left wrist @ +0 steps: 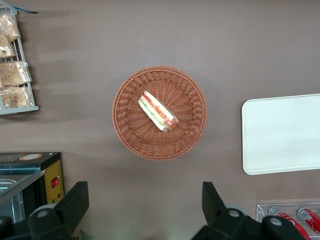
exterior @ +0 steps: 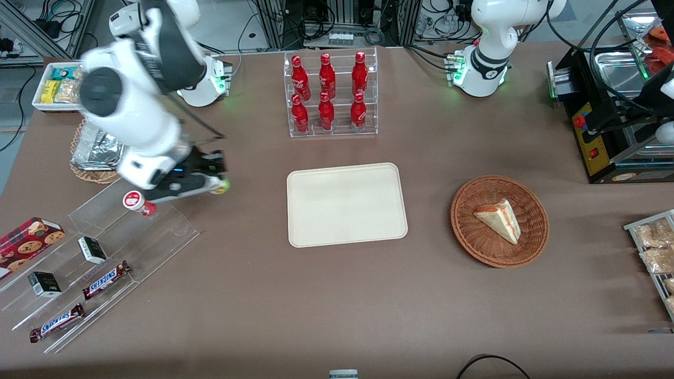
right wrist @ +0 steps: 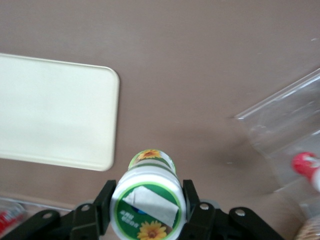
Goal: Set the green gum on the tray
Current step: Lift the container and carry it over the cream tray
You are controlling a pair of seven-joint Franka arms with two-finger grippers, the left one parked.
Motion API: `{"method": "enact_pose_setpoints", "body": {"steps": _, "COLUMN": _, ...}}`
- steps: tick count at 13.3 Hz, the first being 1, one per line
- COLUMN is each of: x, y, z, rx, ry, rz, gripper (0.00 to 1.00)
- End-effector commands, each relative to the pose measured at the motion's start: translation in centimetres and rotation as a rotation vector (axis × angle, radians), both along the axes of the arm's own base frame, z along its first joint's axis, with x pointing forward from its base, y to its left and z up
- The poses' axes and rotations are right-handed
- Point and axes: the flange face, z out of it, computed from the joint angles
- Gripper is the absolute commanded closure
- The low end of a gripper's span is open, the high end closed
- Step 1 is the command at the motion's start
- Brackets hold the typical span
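My right gripper (exterior: 217,182) is shut on the green gum (right wrist: 147,201), a small bottle with a white lid and a green sunflower label. Its black fingers (right wrist: 105,202) press both sides of the lid. In the front view the gum's yellow-green end (exterior: 223,185) sticks out of the gripper, held above the table just past the clear acrylic rack (exterior: 105,247). The cream-beige tray (exterior: 346,204) lies flat at the table's middle, apart from the gripper, and nothing lies on it. It also shows in the right wrist view (right wrist: 55,117) and the left wrist view (left wrist: 282,134).
A red-lidded gum bottle (exterior: 138,202) stands on the rack, close under the arm. The rack also holds Snickers bars (exterior: 106,279) and small boxes. A clear stand of red bottles (exterior: 329,95) is farther from the camera than the tray. A wicker basket with a sandwich (exterior: 499,220) lies toward the parked arm's end.
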Motion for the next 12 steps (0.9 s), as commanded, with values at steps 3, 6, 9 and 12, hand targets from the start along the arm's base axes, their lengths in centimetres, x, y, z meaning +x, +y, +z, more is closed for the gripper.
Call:
{"method": "enact_pose_setpoints", "body": {"steps": 3, "x": 1.2, "y": 13.6, "z": -5.8, "rx": 0.026, "ry": -0.031, "rz": -0.14, "gripper": 1.0}}
{"method": "enact_pose_setpoints", "body": {"steps": 6, "x": -1.0, "y": 19.8, "z": -10.1, "rx": 0.044, "ry": -0.067, "rz": -0.165, "gripper": 1.0}}
{"method": "enact_pose_setpoints", "body": {"steps": 9, "x": -2.4, "y": 23.8, "z": -14.1, "rx": 0.064, "ry": -0.114, "rz": -0.197, "gripper": 1.0}}
{"method": "enact_pose_setpoints", "body": {"steps": 12, "x": -2.8, "y": 25.2, "z": -18.0, "rx": 0.059, "ry": -0.131, "rz": -0.181, "gripper": 1.0}}
